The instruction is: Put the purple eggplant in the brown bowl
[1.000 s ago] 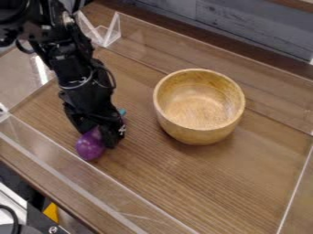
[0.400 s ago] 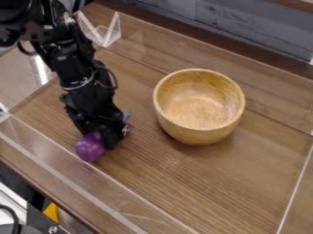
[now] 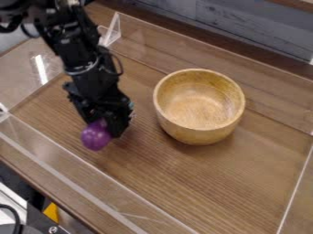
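The purple eggplant [image 3: 95,137] is small and glossy violet. It hangs just below the black gripper [image 3: 102,128], whose fingers are shut on its upper end, slightly above the wooden table. The brown bowl [image 3: 199,105] is a round, thick-walled wooden bowl standing to the right of the gripper, a short way apart and empty. The black arm rises from the gripper toward the upper left.
Clear plastic walls [image 3: 73,187] fence the wooden tabletop [image 3: 208,183] along the front, left and back. Open wood surface lies in front of the bowl and to the right.
The gripper has shut on the eggplant and lifted it a little off the table, shifting slightly right and up.
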